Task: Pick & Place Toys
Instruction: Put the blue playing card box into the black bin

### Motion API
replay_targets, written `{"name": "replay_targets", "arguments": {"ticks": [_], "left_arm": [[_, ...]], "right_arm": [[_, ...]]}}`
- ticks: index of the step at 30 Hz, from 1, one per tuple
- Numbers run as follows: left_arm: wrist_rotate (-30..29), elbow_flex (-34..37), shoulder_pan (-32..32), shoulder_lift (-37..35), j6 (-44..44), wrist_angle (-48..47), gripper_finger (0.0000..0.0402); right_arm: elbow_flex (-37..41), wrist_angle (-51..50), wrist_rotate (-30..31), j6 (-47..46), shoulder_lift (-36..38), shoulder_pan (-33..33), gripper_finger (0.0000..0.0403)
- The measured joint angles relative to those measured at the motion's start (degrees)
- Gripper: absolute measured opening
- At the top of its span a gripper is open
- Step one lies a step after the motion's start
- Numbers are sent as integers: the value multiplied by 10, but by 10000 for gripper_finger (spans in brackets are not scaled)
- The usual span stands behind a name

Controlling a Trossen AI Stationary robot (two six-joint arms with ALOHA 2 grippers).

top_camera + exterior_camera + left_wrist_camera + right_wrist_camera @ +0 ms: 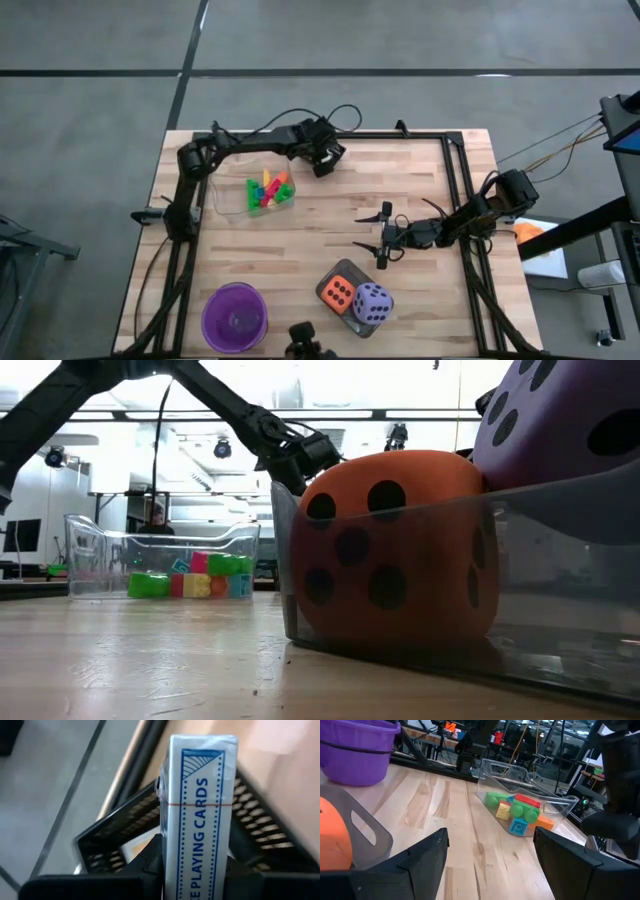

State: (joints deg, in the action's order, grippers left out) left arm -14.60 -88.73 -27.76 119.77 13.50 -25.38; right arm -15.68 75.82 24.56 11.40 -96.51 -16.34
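Two foam dice sit in a grey tray [325, 290] at the near edge of the desk [400, 190]: the orange die [339, 292] lies beside the purple die [372, 303], which touches it and rides higher in the low view. A clear plastic bin [270, 192] toward the far left of the desk holds the coloured building blocks [267, 191], green, red, yellow, blue and orange. A purple bowl [235, 316] stands at the near left corner.

The left pincer [327, 157] hangs near the far edge of the desk, just beyond the bin; its fingers are clamped on a box of playing cards [200, 815], held on edge with its blue-bordered white side facing the wrist camera. Behind the box is a black mesh basket [115, 840].

The right pincer [377, 233] is low over the middle right of the desk, between the bin and the tray, its fingers spread wide and holding nothing.
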Motion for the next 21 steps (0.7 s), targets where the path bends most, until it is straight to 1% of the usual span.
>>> {"name": "replay_targets", "arguments": {"ticks": [4,5,7,10,14,17,21], "left_arm": [[-4,1,-12,0,-14,-2,63],[-4,1,-13,0,-15,-2,75],[-3,1,-14,0,-17,-2,116],[-2,1,-14,0,-17,-2,188],[-3,1,-13,0,-17,-10,262],[-2,1,-12,-1,-18,-23,299],[-2,1,-12,-14,-19,-37,326]], "right_arm": [[0,0,0,-1,0,0,290],[0,0,0,-1,0,0,290],[0,0,0,-2,0,0,290],[0,0,0,-3,0,0,290],[0,0,0,-3,0,0,290],[0,0,0,-3,0,0,290],[0,-2,0,-3,0,0,290]]}}
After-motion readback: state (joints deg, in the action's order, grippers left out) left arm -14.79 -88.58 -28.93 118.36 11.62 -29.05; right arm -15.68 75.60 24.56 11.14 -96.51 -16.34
